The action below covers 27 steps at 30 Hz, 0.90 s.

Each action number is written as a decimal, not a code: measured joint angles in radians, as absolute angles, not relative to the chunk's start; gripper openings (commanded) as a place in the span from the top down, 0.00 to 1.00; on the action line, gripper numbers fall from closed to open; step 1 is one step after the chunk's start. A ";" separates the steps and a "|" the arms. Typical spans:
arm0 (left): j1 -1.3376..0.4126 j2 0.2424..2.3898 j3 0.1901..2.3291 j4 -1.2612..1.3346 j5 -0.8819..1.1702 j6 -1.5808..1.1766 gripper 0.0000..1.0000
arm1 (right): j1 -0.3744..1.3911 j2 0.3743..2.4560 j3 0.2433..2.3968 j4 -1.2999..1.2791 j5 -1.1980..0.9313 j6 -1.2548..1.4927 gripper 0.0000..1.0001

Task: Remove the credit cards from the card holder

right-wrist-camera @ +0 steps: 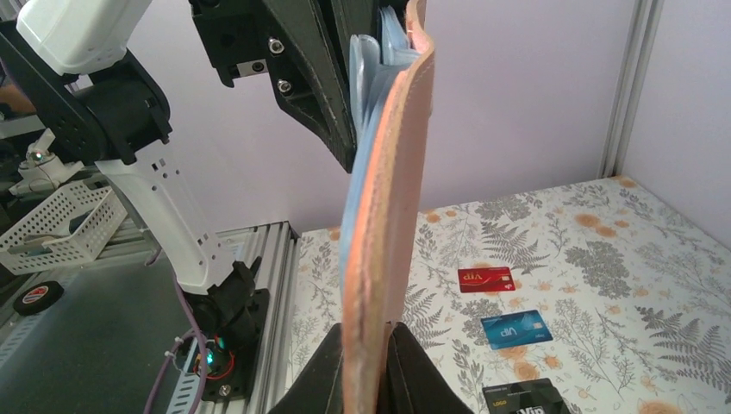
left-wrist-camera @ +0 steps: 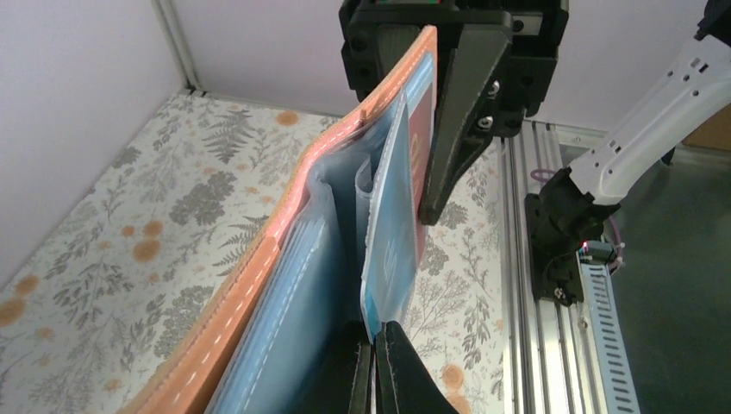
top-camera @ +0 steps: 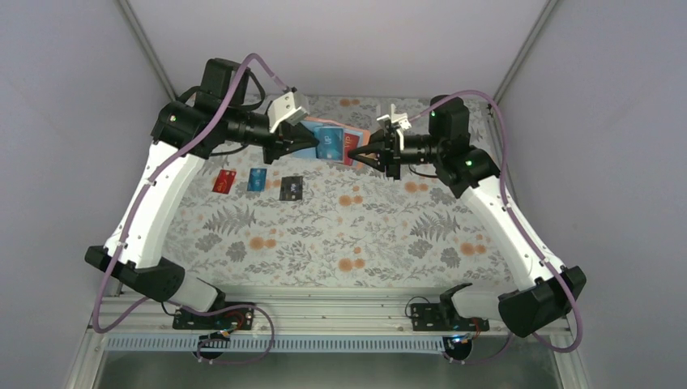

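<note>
Left gripper pinches a blue card at the card holder and right gripper holds the card holder aloft; three credit cards lie on the table.

Floral table: red card, blue card, black card in row.

Overhead far; wrists close, seemingly opposed, at card holder.

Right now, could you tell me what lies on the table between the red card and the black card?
The blue card lies between them, shown clearly in the top view.
</note>
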<state>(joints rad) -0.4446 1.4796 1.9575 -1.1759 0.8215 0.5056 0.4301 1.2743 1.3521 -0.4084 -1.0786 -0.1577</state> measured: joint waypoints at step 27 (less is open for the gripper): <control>-0.474 1.527 1.890 -1.093 0.788 0.477 0.98 | 0.412 1.317 1.312 -0.353 -1.047 -0.057 0.96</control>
